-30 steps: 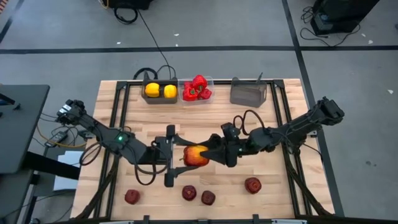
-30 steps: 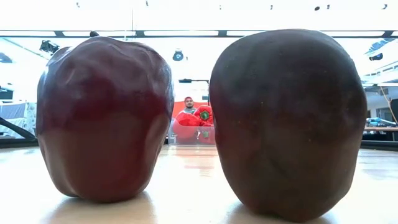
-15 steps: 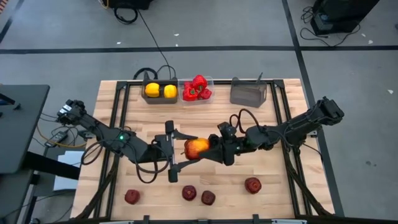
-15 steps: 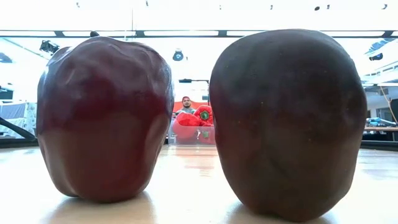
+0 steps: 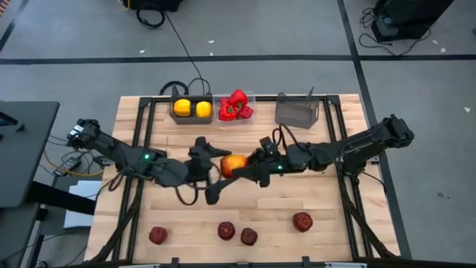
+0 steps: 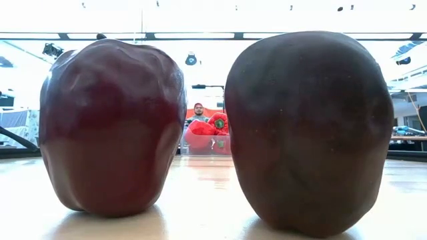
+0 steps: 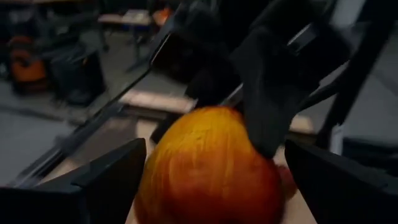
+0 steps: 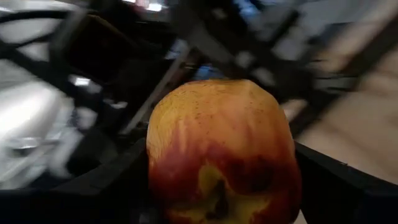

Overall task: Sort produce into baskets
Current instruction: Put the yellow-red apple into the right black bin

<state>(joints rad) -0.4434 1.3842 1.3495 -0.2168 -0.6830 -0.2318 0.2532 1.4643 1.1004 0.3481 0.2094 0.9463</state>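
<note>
A yellow-and-red apple [image 5: 233, 164] is at the table's middle, between both grippers. My right gripper [image 5: 242, 171] reaches in from the right and is shut on it. My left gripper [image 5: 207, 170] comes from the left and is wide open, one finger [image 7: 109, 180] on each side of the apple [image 7: 205, 168], with a gap showing on at least one side. Several dark red apples [image 5: 226, 231] rest on the table near the front edge. Two yellow peppers [image 5: 191, 109] lie in a dark bin and red peppers [image 5: 235, 106] in the clear bin. My right gripper pinches the yellow-and-red apple by its two opposite sides [image 8: 155, 168] between its two fingers. The fingers come about level from the table's right. One finger [image 7: 273, 93] lies over the apple's side in the left wrist view. The apple looks lifted clear of the table.
A second dark grey bin [image 5: 297, 111] stands at the far right of the row. Dark red apples lie at the front: [image 5: 158, 235], [image 5: 248, 237], [image 5: 302, 221]. Two of them [image 6: 110, 127] [image 6: 307, 133] fill the low view. Black frame rails run along the table's left and right sides.
My right gripper has carried the yellow-and-red apple toward the table's far edge. My left gripper has gone with it toward the far edge and turned about, still open around the apple.
</note>
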